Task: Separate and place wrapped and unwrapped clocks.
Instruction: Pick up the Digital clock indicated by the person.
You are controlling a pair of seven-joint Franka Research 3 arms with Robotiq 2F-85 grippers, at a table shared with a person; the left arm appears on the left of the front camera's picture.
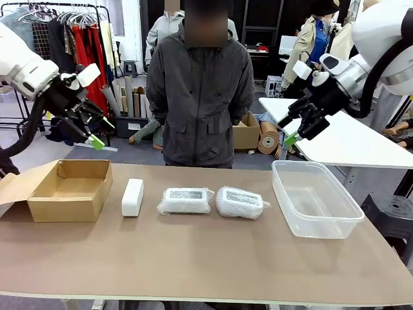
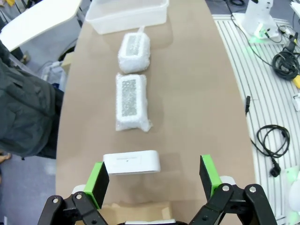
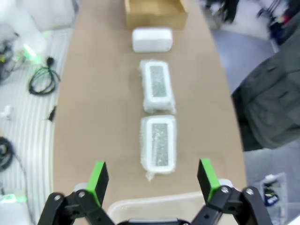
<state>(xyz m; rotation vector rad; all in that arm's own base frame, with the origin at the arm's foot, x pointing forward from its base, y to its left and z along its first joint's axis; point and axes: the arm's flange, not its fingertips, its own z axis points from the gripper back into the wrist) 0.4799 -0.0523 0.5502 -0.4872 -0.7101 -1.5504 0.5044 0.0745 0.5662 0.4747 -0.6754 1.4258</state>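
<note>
Brown table (image 1: pixel 193 258) carried a row: cardboard box (image 1: pixel 64 190), bare white clock (image 1: pixel 133 197), first wrapped clock (image 1: pixel 186 201), second wrapped clock (image 1: pixel 240 202), clear tub (image 1: pixel 310 163). Left gripper (image 1: pixel 100 132) hung over the box end and right gripper (image 1: pixel 288 129) over the tub end, both with fingers spread wide and empty. A person (image 1: pixel 199 97) stood behind, hands apparently tucked back.

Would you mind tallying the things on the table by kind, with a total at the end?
Wrapped clocks: 2
Unwrapped clock: 1
Cardboard box: 1
Clear plastic tub: 1
Total: 5
</note>
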